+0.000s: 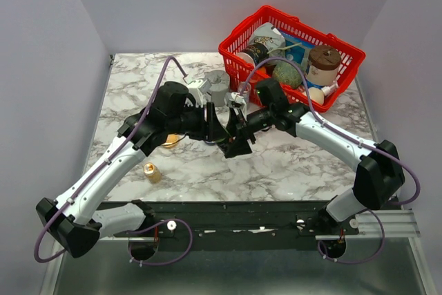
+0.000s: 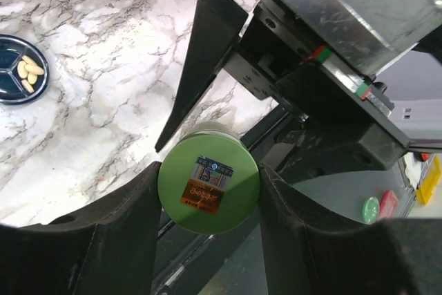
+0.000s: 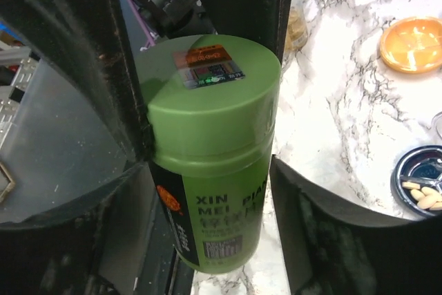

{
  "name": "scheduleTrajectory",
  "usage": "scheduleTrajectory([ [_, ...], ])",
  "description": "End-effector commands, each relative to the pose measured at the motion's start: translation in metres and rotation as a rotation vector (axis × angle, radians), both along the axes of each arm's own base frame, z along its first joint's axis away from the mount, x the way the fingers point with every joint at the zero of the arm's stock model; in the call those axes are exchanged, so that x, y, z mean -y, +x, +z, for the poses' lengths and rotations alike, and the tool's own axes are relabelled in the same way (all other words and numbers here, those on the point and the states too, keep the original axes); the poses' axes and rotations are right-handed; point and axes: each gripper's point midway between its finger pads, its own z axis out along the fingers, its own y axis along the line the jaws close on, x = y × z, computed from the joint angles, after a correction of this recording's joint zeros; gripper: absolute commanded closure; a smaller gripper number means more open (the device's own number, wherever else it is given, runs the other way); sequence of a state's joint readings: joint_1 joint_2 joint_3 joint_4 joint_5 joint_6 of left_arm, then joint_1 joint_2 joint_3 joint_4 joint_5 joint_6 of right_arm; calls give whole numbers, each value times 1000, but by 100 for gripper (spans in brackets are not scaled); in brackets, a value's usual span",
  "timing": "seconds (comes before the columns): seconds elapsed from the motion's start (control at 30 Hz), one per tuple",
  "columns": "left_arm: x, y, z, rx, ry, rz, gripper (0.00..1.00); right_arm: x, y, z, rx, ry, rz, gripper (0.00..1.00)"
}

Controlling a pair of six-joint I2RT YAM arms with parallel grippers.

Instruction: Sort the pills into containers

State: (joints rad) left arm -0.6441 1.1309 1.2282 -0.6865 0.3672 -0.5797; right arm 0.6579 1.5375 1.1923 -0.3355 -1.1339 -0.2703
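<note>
A green pill bottle [image 3: 214,170] with a stickered green cap [image 2: 208,184] hangs over the table's middle, where both arms meet. My left gripper [image 2: 209,188] is shut on the cap, a finger pressing each side. The bottle's body lies between the jaws of my right gripper [image 3: 210,205], which is open, with a gap showing at its right finger [image 3: 318,233]. The dark blue container [image 2: 21,77] holds several pale oblong pills [image 3: 423,195]. The orange container [image 3: 413,45] lies further off, mostly hidden under the left arm in the top view [image 1: 171,141].
A red wire basket [image 1: 343,74] full of jars and bottles stands at the back right. A grey notched round block [image 1: 217,88] sits just behind the grippers. A small amber bottle [image 1: 151,170] stands near the left arm, toward the front edge.
</note>
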Motion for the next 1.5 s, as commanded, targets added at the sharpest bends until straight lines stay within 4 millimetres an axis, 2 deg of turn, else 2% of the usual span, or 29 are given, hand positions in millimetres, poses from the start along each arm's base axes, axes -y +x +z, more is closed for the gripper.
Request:
scheduleTrajectory([
  [0.0, -17, -1, 2, 40, 7, 20, 100, -1, 6, 8, 54, 14, -18, 13],
  [0.13, -29, 2, -5, 41, 28, 46, 100, 1, 8, 9, 66, 15, -27, 4],
  [0.23, -45, 9, -12, 53, 71, 89, 100, 4, 14, 9, 80, 8, -52, 1],
  [0.37, -81, 27, -30, 74, 199, 208, 100, 12, 29, 11, 135, -5, -115, 0],
  [0.4, -96, 35, -34, 80, 244, 270, 100, 14, 32, 11, 138, -6, -123, 0],
  [0.47, -112, 46, -37, 103, 301, 341, 100, 20, 39, 14, 149, -2, -147, 0],
  [0.6, -158, 73, -34, 217, 449, 539, 100, 27, 46, 17, 163, 1, -173, 0],
  [0.63, -180, 80, -38, 230, 510, 626, 100, 28, 47, 16, 162, 0, -177, 0],
  [0.8, -239, 112, -36, 310, 586, 868, 100, 29, 48, 18, 171, 4, -179, 0],
  [0.83, -250, 115, -43, 311, 619, 890, 100, 29, 48, 18, 171, 5, -180, 0],
  [0.87, -276, 119, -46, 299, 650, 974, 100, 29, 47, 17, 170, 3, -179, 0],
  [0.9, -284, 130, -48, 310, 643, 1005, 100, 29, 47, 17, 171, 5, -178, 0],
  [0.97, -304, 139, -65, 271, 635, 1051, 100, 29, 48, 17, 172, 5, -179, 0],
  [1.0, -329, 147, -75, 238, 630, 1112, 100, 29, 47, 17, 173, 6, -176, 0],
  [1.07, -342, 155, -90, 192, 602, 1143, 100, 30, 47, 18, 174, 7, -177, 0],
  [1.1, -352, 161, -104, 153, 596, 1152, 100, 30, 47, 17, 175, 6, -177, 0],
  [1.2, -360, 176, -121, 119, 602, 1175, 100, 30, 47, 19, 176, 10, -174, 0],
  [1.47, -382, 191, -136, 82, 581, 1223, 100, 29, 46, 16, 167, 7, -167, 0],
])
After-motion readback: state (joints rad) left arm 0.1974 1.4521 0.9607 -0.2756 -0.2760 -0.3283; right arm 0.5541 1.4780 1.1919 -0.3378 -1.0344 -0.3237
